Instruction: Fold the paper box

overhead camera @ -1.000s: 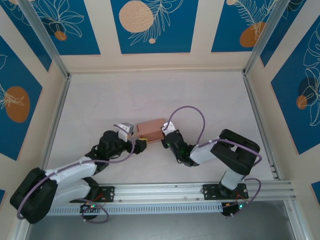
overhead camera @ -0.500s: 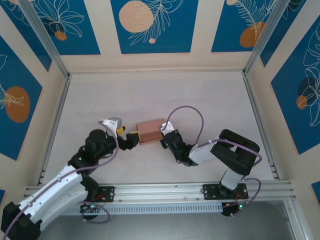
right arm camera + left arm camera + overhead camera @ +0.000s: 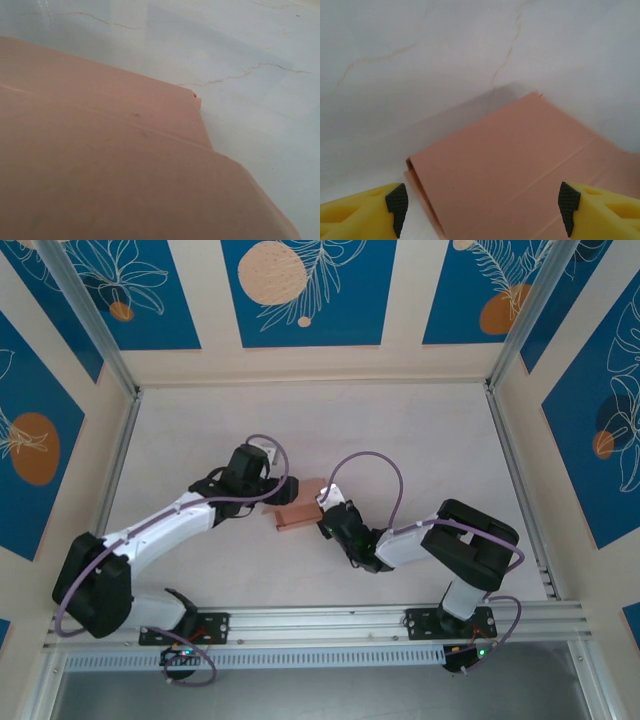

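Observation:
The paper box is a small flat salmon-pink box lying at the middle of the white table. My left gripper reaches in from the upper left and hangs over the box's left end. In the left wrist view its yellow fingers stand wide apart, open, with the pink box lying below and between them, its open end at the lower left. My right gripper is at the box's right end. The pink card lies right against the right wrist camera and hides that gripper's fingers, which are shut on it.
Aluminium frame posts and cream walls with blue panels close in the table on the left, right and back. A metal rail with both arm bases runs along the near edge. Bare white tabletop lies behind the box.
My left arm swung from the box's left side round to its back left and now reaches over it, jaws a little narrower. The right gripper and the box barely shifted.

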Available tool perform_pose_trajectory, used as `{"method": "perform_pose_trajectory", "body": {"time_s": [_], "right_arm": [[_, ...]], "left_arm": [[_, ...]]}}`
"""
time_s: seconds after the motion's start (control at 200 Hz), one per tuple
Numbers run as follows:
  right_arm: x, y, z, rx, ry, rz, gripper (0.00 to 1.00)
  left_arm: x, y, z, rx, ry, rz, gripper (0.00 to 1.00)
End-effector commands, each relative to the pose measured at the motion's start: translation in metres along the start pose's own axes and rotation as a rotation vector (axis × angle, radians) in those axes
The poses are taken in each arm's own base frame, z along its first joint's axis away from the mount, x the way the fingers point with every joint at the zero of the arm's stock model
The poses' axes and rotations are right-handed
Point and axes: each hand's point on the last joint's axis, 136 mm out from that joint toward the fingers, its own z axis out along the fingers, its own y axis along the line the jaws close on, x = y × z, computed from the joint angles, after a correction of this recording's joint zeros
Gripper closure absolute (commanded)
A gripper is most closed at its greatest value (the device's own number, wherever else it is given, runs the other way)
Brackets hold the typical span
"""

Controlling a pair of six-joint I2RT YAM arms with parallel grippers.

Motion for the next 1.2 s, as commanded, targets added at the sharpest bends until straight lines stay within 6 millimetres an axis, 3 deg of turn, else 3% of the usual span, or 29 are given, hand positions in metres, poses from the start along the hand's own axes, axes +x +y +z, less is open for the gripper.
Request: {"method": "perform_pose_trajectory", "body": {"time_s": [0.0,0.26,0.435,0.555,0.745,0.95,1.195], "right_arm": [[0.015,0.004,0.003,0.003,0.053,-0.03,0.89],[0.021,0.004,0.002,0.018,0.076,-0.026,0.84],[0.021,0.005,-0.003,0.027,0.081,-0.027,0.73],[0.02,0.007,-0.008,0.019,0.085,-0.029,0.64],[0.023,0.011,-0.021,0.008,0.104,-0.048,0.34],[0.041,0.016,-0.042,-0.008,0.152,-0.083,0.27],[0.039,0.029,-0.07,-0.083,0.152,-0.082,0.11]], "left_arm": [[0.007,0.01,0.003,-0.046,0.036,0.019,0.2],[0.038,0.029,0.025,-0.111,0.114,0.007,0.2],[0.05,0.035,0.036,-0.13,0.141,-0.004,0.2],[0.053,0.037,0.04,-0.135,0.144,-0.014,0.19],[0.051,0.036,0.042,-0.134,0.131,-0.023,0.19],[0.05,0.034,0.045,-0.123,0.126,-0.035,0.19],[0.052,0.031,0.05,-0.107,0.131,-0.042,0.22]]}}
